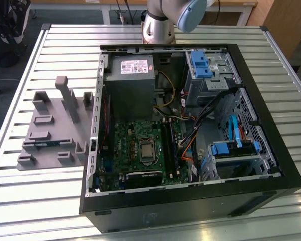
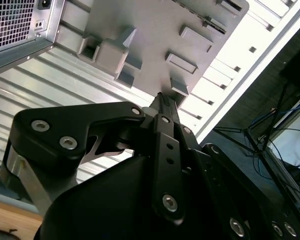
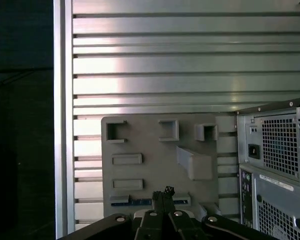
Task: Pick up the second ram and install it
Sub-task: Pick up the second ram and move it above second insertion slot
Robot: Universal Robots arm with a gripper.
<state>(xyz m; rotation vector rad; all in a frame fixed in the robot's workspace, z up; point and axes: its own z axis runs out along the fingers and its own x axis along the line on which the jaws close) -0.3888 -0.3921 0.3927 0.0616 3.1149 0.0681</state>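
Observation:
The second ram (image 1: 48, 142) is a thin dark blue-green stick lying in a holder of the grey fixture tray (image 1: 45, 128), at the exterior view's left of the open computer case (image 1: 185, 130). In the first wrist view the ram (image 3: 135, 202) lies along the near edge of the tray (image 3: 155, 145), and my gripper (image 3: 163, 194) hangs well above it, hiding its middle. The fingers are shut together with nothing between them. In the second wrist view the gripper (image 2: 160, 98) points down at the tray (image 2: 155, 35). The motherboard (image 1: 140, 145) with its long black memory slots (image 1: 171, 145) lies inside the case.
The case and tray rest on a slatted metal table (image 1: 50, 196). The arm's base (image 1: 159, 25) stands behind the case. Inside the case are a power supply (image 1: 130, 80), drive cages with blue clips (image 1: 200, 65) and loose cables (image 1: 190, 125). The tray's upright posts (image 1: 67, 98) rise near the ram.

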